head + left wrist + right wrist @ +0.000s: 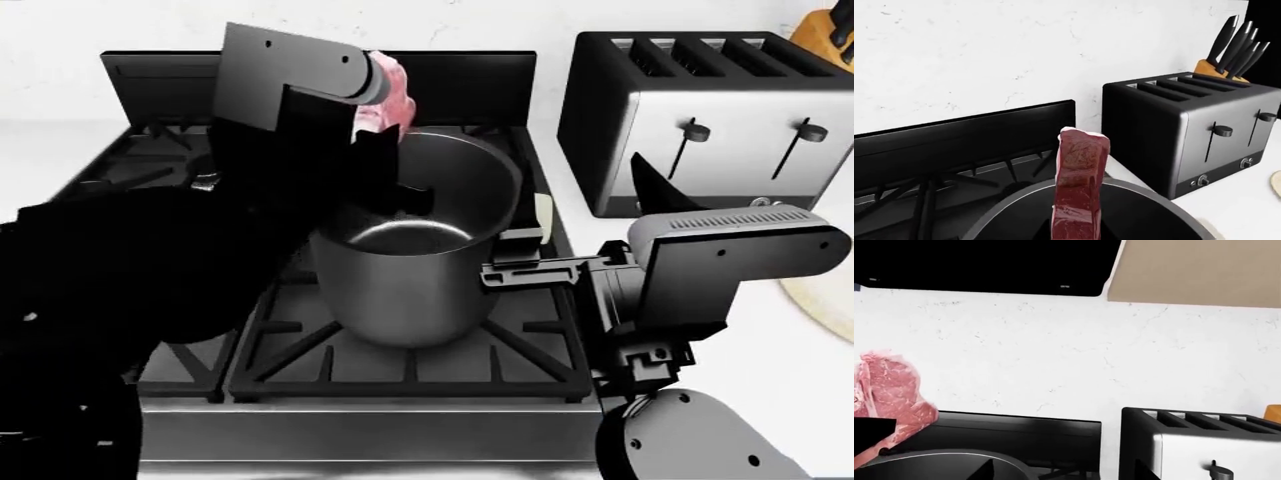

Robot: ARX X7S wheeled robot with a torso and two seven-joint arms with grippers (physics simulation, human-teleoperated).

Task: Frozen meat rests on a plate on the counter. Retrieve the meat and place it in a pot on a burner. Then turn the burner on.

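Black cast-iron grates [400,350] across the stove, white counter [801,400] at 3 o'clock. Silver toaster [707,120] at 2 o'clock, knife block [1219,70] just behind. Brushed-steel pot [414,270] at centre on the grates, empty inside. Left gripper [380,115] at 11 o'clock, clamped on the frozen meat [387,100], held upright over the pot's far rim, not touching it. Right gripper [527,270] at 4 o'clock, beside the pot's wall; grip state impossible to tell. Sliver of plate [825,300] at the 3 o'clock edge.
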